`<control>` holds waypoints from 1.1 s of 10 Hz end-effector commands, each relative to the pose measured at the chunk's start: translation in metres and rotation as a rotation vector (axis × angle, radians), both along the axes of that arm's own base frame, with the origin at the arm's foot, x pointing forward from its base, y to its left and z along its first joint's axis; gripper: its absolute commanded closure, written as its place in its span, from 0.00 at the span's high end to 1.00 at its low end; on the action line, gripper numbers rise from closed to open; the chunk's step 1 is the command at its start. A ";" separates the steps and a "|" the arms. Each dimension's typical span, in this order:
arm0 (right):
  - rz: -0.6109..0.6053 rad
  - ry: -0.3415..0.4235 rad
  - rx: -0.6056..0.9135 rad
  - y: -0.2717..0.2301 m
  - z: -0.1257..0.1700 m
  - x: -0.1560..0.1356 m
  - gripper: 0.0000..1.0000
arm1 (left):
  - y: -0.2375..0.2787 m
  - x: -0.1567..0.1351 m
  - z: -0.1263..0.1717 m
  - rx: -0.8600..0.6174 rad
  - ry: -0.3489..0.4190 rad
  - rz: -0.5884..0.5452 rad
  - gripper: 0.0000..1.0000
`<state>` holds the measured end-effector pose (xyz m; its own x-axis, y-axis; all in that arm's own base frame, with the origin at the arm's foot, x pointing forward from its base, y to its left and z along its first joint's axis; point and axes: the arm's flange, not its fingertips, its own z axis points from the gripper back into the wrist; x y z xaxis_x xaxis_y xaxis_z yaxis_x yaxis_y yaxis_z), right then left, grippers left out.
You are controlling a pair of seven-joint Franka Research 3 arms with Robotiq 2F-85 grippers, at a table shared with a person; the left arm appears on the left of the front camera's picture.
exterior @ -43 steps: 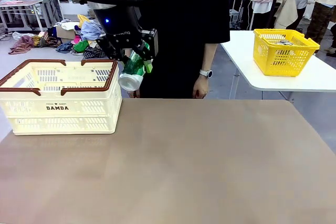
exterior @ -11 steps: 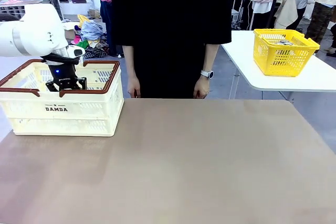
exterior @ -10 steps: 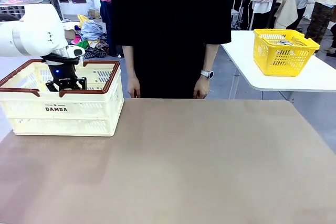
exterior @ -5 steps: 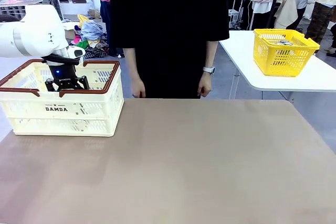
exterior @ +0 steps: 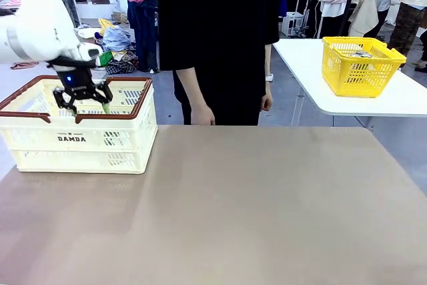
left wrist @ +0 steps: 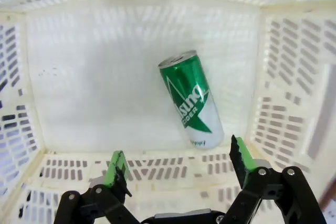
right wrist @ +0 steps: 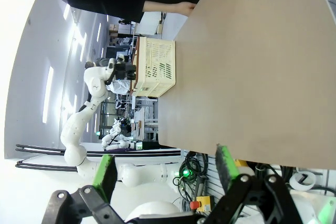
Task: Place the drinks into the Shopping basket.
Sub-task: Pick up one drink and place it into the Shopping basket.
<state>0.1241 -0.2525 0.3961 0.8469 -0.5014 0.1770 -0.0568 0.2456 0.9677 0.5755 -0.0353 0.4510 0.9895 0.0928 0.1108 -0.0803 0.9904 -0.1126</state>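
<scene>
Since half a second ago my left claw (left wrist: 178,157) has let go and risen to the basket (exterior: 40,141) rim, jaws wide, empty. Green can (left wrist: 191,99) lies tilted on the basket floor, alone there. Right claw (right wrist: 165,163) is wide open, empty, beside the counter (exterior: 253,205). This drop looks done; whether more drinks remain, I cannot tell.

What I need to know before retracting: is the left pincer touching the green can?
Apart. The left wrist view shows the green can lying on the Shopping basket floor, with bare floor between it and the open left pincer.
</scene>
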 end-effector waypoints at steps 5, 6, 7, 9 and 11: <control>-0.009 -0.032 -0.001 0.001 0.002 -0.005 1.00 | 0.032 -0.098 0.174 -0.504 0.102 -0.013 1.00; -0.009 -0.032 -0.001 0.001 0.002 -0.005 1.00 | 0.059 -0.117 0.186 -0.641 0.210 -0.065 1.00; -0.009 -0.032 -0.001 0.001 0.002 -0.005 1.00 | 0.093 -0.131 0.188 -0.790 0.247 -0.162 1.00; -0.009 -0.032 -0.001 0.001 0.002 -0.005 1.00 | 0.174 -0.157 0.157 -1.033 0.115 -0.133 1.00; -0.009 -0.032 -0.001 0.001 0.002 -0.005 1.00 | 0.229 -0.186 0.110 -1.152 0.030 -0.063 1.00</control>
<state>0.1240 -0.2526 0.3962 0.8470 -0.5014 0.1765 -0.0560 0.2460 0.9676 0.3845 0.1978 0.5746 0.9972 0.0619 -0.0426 -0.0619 0.3560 -0.9324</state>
